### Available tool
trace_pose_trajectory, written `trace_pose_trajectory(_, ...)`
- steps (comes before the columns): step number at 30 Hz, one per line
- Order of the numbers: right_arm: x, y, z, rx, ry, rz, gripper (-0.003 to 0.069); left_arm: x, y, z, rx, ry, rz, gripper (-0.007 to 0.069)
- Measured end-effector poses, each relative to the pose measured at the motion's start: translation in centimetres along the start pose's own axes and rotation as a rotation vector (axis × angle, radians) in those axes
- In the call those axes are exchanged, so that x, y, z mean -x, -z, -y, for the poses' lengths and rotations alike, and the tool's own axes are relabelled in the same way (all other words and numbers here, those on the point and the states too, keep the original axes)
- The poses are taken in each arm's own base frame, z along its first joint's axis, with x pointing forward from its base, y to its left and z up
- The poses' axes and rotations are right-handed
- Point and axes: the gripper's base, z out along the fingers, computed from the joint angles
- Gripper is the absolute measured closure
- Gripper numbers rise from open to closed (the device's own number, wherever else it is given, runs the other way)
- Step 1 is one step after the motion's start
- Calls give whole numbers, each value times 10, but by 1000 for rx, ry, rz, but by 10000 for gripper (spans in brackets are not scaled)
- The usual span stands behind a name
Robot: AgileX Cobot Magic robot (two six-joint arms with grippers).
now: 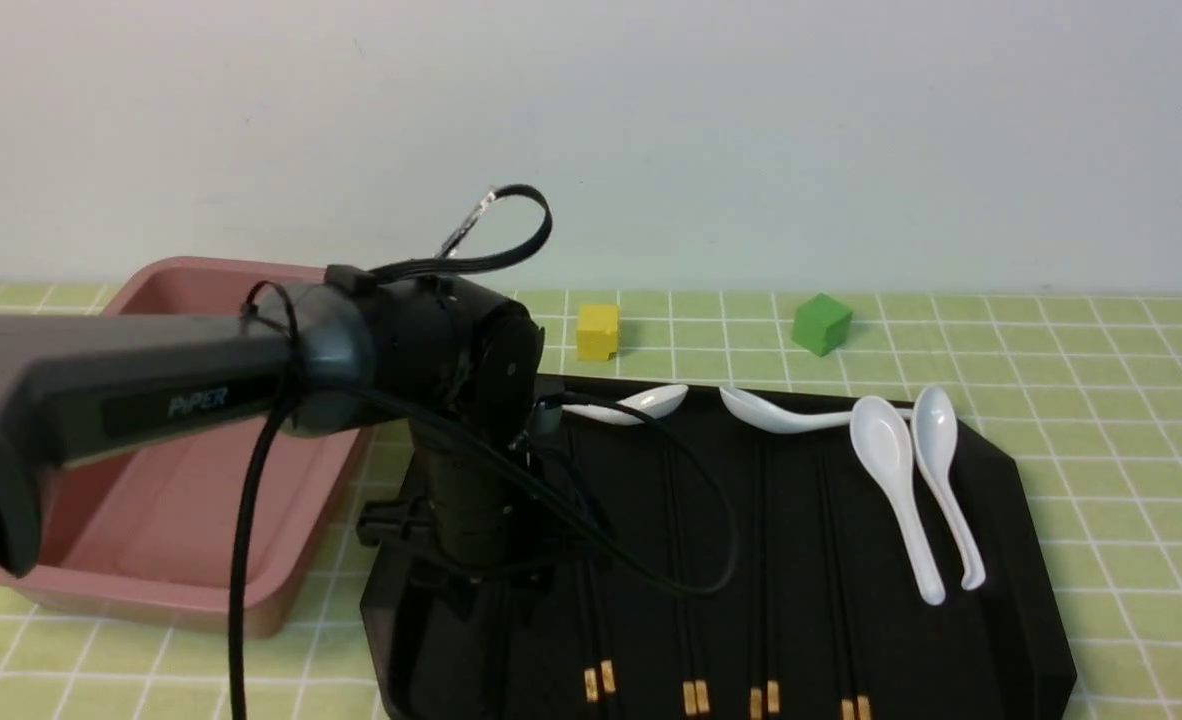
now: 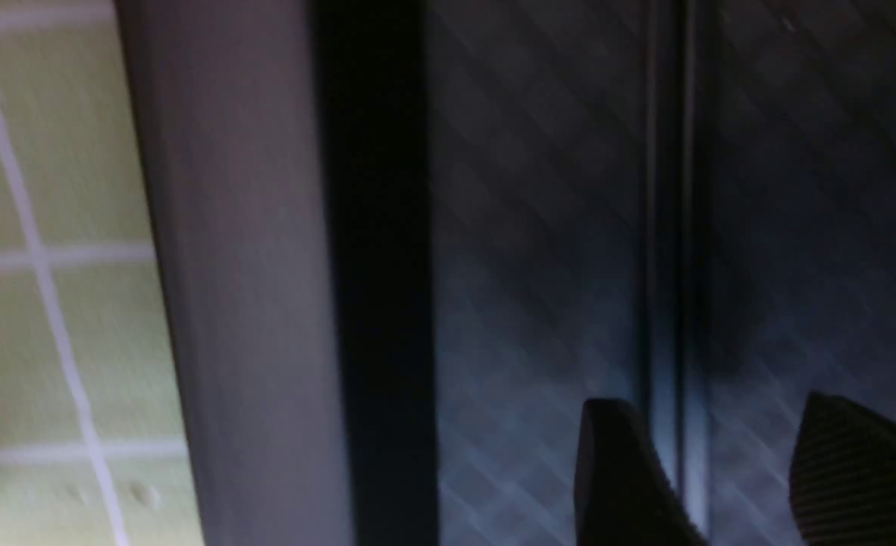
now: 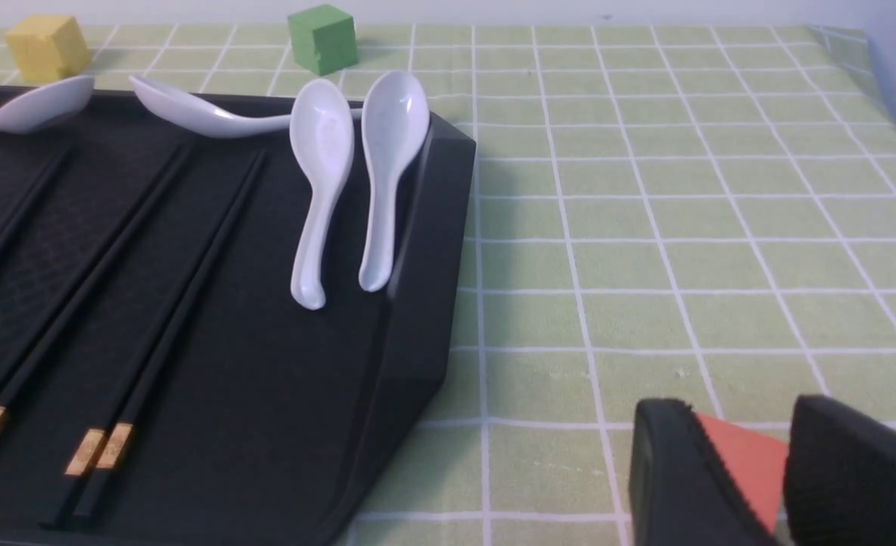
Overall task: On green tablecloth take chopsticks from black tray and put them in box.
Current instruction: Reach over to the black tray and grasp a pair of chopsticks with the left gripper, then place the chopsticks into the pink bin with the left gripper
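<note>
Several pairs of black chopsticks (image 1: 763, 560) with gold bands lie lengthwise on the black tray (image 1: 1011, 600) on the green tablecloth (image 1: 1131, 450). The pink box (image 1: 151, 605) stands left of the tray. My left arm reaches over the tray's left part, and its fingertips show dimly below the wrist in the front view. In the left wrist view my left gripper (image 2: 713, 400) is open, low over the tray, with one pair of chopsticks (image 2: 668, 227) between its jaws, close to one finger. My right gripper (image 3: 742, 406) hovers over cloth right of the tray, jaws slightly apart.
Several white spoons (image 1: 896, 480) lie at the tray's far and right side. A yellow cube (image 1: 597, 331) and a green cube (image 1: 821, 323) stand behind the tray. An orange-red thing (image 3: 751, 462) shows in the gap of the right gripper's jaws. Whether it touches them I cannot tell.
</note>
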Motion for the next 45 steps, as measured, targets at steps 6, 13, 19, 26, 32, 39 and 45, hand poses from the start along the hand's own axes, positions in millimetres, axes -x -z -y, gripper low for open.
trace_pose_trajectory(6,0,0,0,0,0,0,419,2,-14,1,8,-7,1,301)
trace_pose_trajectory(13,0,0,0,0,0,0,419,5,-19,2,6,-4,-2,382)
trace_pose_trajectory(19,0,0,0,0,0,0,419,4,-15,5,-10,20,-6,547)
trace_pose_trajectory(26,0,0,0,0,0,0,419,-3,36,1,-49,43,43,543)
trace_pose_trajectory(32,0,0,0,0,0,0,419,-8,123,-35,-96,107,207,543)
trace_pose_trajectory(39,0,0,0,0,1,0,419,-4,163,-118,-3,261,299,543)
trace_pose_trajectory(45,0,0,0,0,0,0,419,15,140,-183,73,334,289,543)
